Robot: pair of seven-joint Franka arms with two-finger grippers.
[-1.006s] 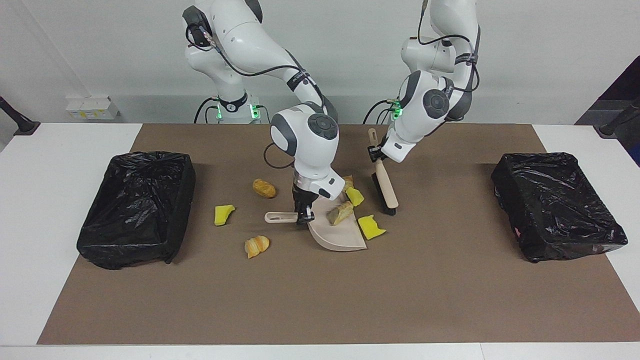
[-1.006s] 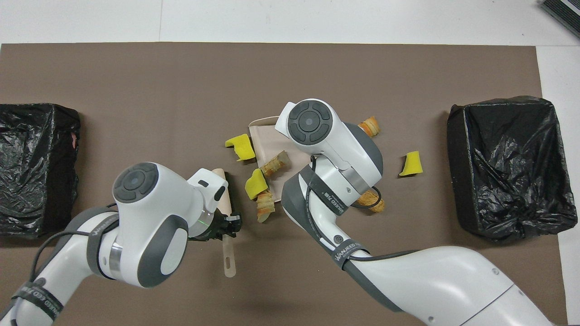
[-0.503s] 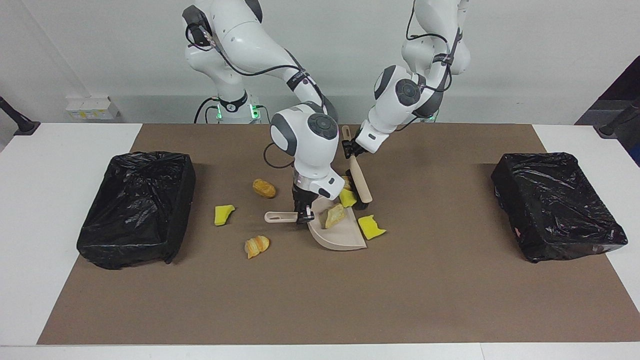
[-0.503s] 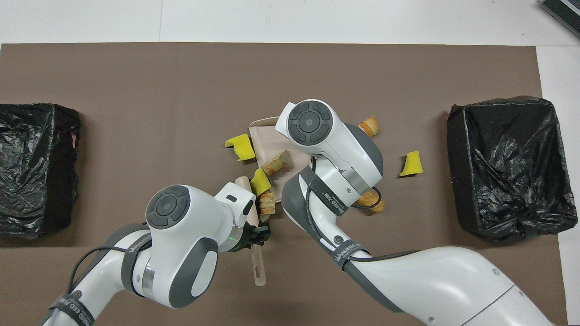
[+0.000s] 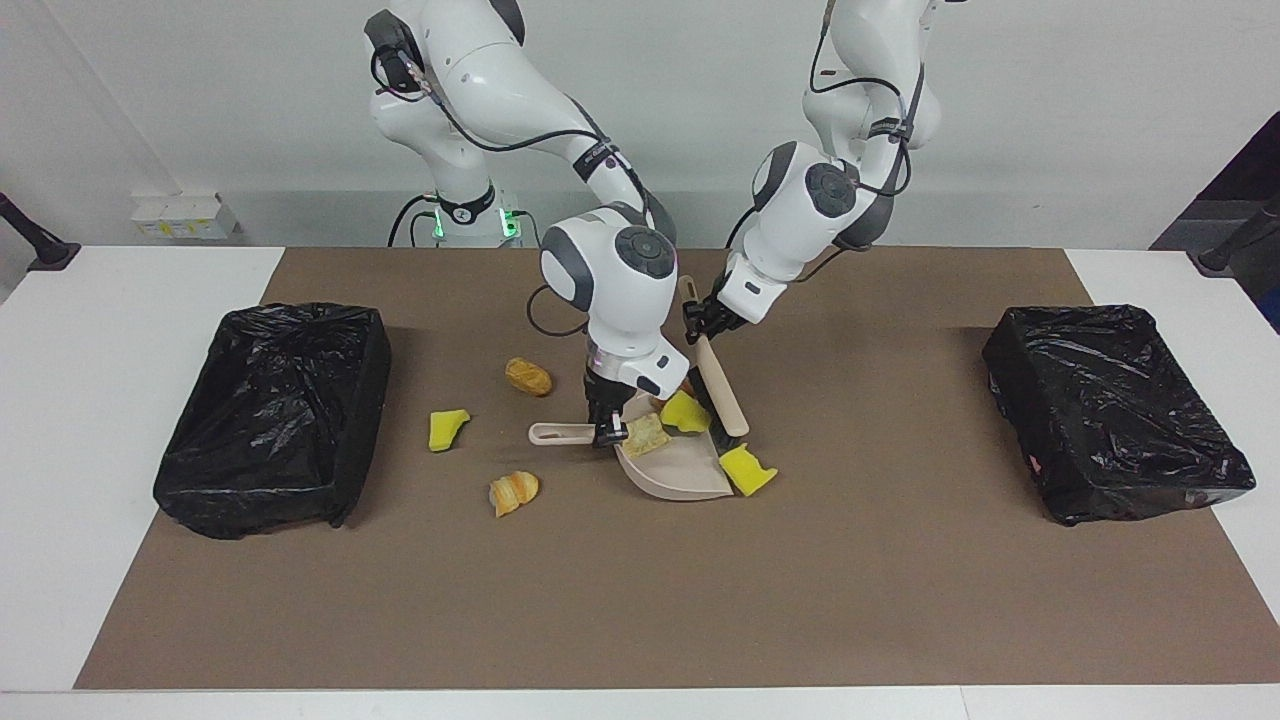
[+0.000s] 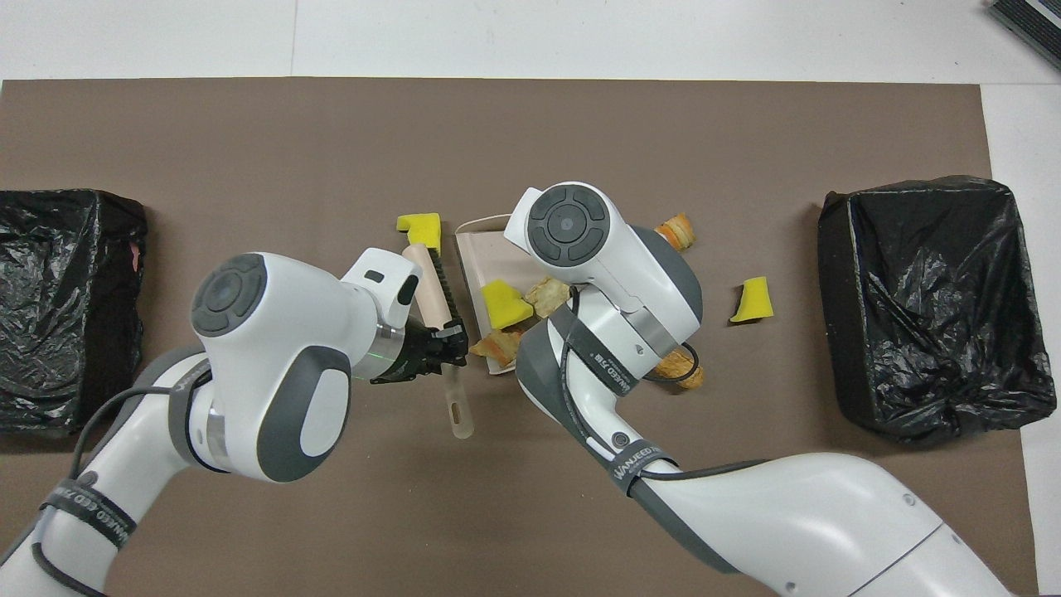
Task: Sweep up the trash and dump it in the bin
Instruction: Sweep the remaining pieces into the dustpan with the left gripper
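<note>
While both jaws pinch handles: brush (image 5: 722, 392) beside dustpan (image 5: 678, 474), trash (image 5: 684, 413) inside.

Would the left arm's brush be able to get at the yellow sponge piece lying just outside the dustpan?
Probably yes. The left gripper holds the brush, whose head sits right beside that yellow sponge piece at the dustpan mouth, with nothing between them.
</note>
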